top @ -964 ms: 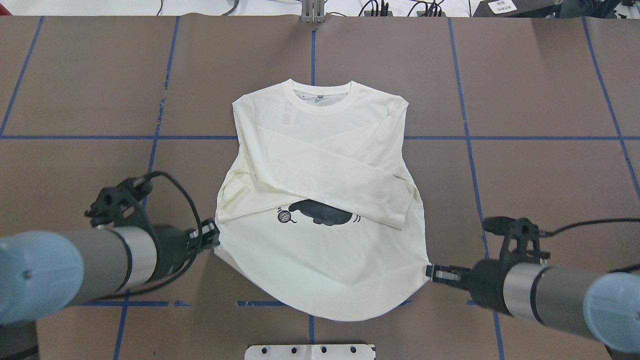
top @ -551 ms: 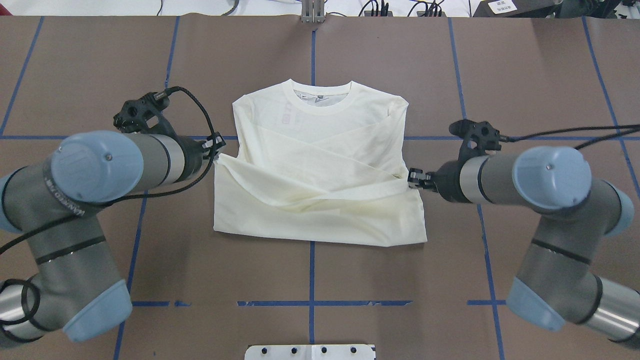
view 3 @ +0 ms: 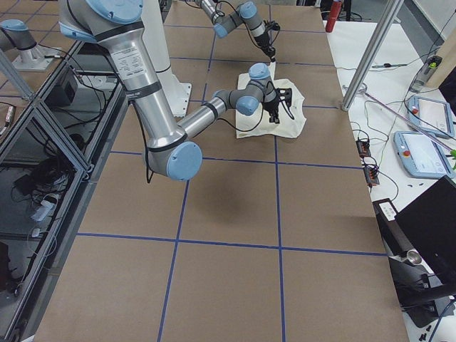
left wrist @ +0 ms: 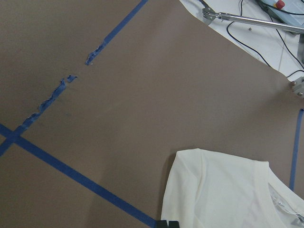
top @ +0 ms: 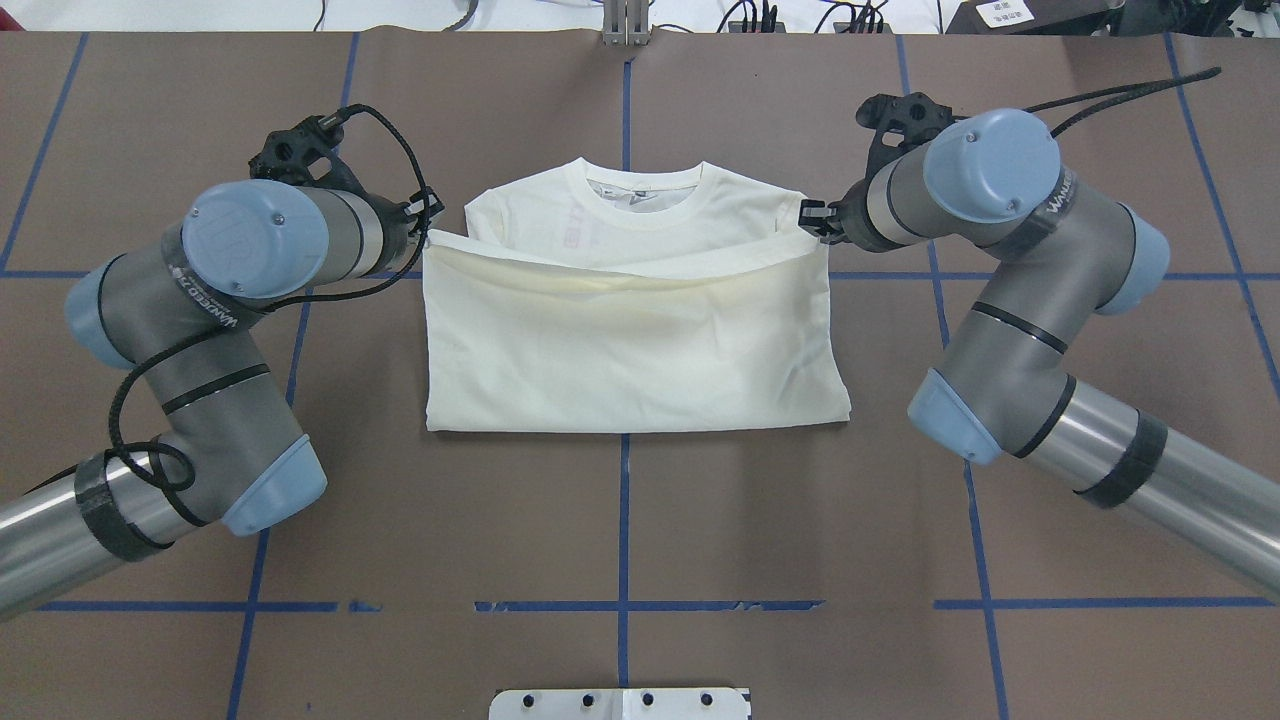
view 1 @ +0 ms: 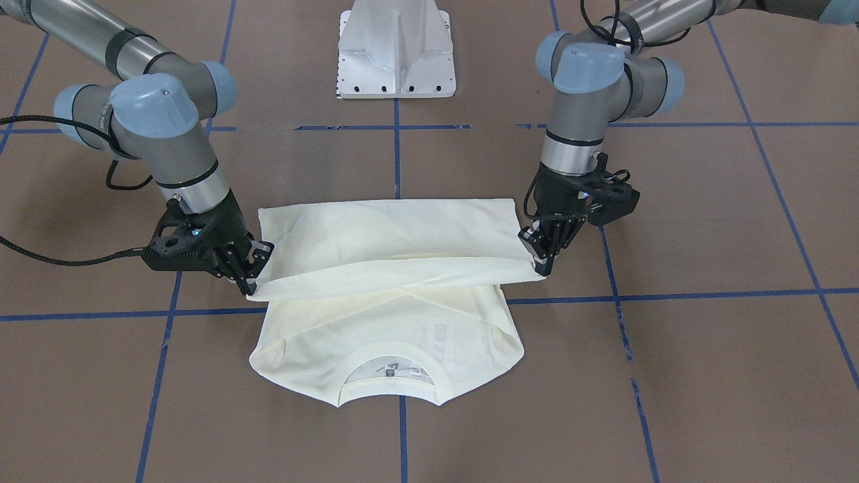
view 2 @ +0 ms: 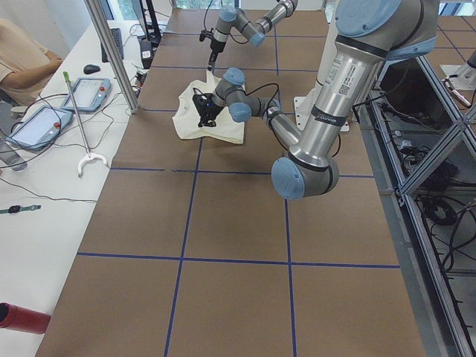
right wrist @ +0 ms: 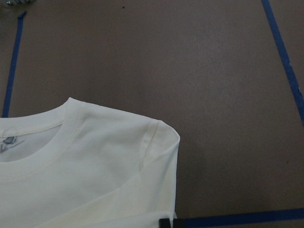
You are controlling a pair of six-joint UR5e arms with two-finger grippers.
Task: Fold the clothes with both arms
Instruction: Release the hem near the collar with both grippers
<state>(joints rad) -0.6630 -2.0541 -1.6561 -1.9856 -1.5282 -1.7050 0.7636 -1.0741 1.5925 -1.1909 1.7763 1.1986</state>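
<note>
T-shirt (top: 630,340), cream-white, at the middle of the worktop (top: 640,540), collar on the far side from the robot. Lower half doubled up over the chest, only plain fabric facing up, fold line straight along the near edge. Hem raised and stretched between the two grippers, just short of the collar, sagging a little in the middle.

Left gripper (top: 425,225): jaws pinched narrow on the hem's left corner, cloth clamped between them, tips pointing down. Right gripper (top: 812,220): jaws closed just as tightly on the hem's right corner, beside the shirt's right shoulder. Both low over the worktop, level with each other, on opposite sides of the shirt.

One shirt. Two arms, left arm (top: 230,400) and right arm (top: 1010,340), elbows bent outward. Two grippers. One white pedestal base (view 1: 396,50) between the arms at the near edge.

Worktop covered in brown sheeting, marked into large squares by blue tape (top: 625,520), torn in places. Past the far edge, a white side table (view 2: 52,186) strewn with cables, carrying two tablet-like pendants (view 2: 91,91) (view 2: 33,126). A person's sleeve (view 2: 26,52) at the end of that table in the left-side view.
</note>
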